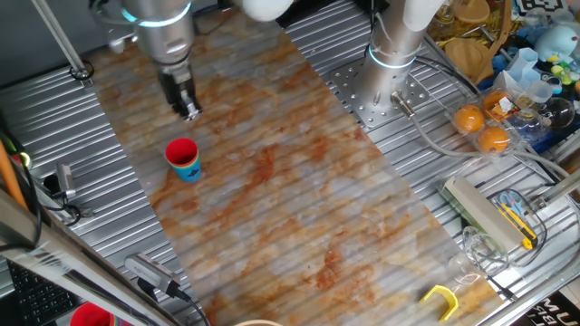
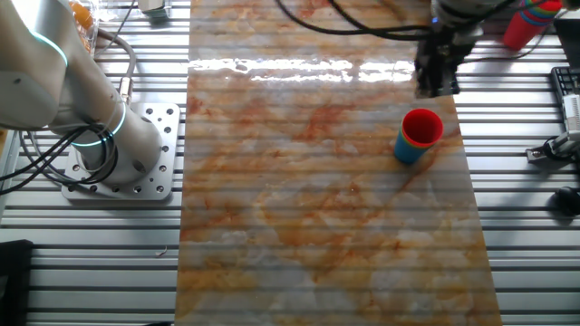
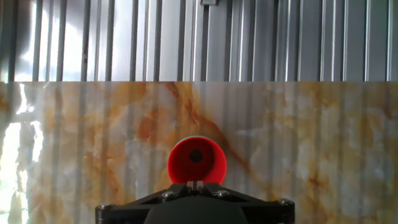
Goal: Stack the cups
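The cups stand nested in 1 upright stack on the marble-patterned mat (image 1: 299,208): a glossy red cup (image 1: 182,151) sits inside a blue cup (image 1: 188,171), both smooth tapered plastic with round mouths. In the hand view a thin green rim (image 3: 198,137) edges the red mouth at 12 o'clock; how the green cup is nested I cannot tell. The mat is orange-grey veined and ripples over the ribbed metal table (image 1: 82,181).

The gripper (image 1: 188,112), dark metal, hangs above the mat at about 12 o'clock from the stack in one fixed view, apart from it and touching nothing. In the hand view its fingertips (image 3: 196,184) meet with no gap between them, the red mouth just beyond them at 12 o'clock.
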### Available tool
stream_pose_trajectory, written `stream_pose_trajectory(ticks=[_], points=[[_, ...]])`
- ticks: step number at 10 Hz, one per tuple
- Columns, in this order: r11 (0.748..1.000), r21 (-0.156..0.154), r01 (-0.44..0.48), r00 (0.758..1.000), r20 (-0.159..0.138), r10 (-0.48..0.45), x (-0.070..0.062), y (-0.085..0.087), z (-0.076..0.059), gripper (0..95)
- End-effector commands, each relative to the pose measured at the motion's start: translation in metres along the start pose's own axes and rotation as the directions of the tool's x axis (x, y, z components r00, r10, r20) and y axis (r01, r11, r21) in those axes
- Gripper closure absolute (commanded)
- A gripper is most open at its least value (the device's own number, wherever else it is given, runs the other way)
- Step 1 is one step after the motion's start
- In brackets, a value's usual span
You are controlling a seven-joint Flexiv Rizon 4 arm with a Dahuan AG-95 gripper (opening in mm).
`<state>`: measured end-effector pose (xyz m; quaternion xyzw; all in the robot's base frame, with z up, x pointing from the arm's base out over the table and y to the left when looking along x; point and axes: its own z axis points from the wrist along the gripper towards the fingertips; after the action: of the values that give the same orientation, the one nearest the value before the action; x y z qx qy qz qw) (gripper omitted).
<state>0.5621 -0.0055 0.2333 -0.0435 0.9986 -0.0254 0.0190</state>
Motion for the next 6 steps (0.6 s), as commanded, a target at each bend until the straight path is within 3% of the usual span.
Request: stream_pose_trajectory(ticks=[1, 3, 6], points=[[1.000, 0.016, -0.002, 1.000, -0.004, 0.002, 0.017, -0.013, -0.003, 95.0], [1.000, 0.008, -0.016, 1.000, 0.003, 0.016, 0.028, -0.017, -0.004, 95.0], [0.999, 0.010, -0.043, 0.999, 0.021, 0.042, 0.031, -0.019, -0.002, 95.0]])
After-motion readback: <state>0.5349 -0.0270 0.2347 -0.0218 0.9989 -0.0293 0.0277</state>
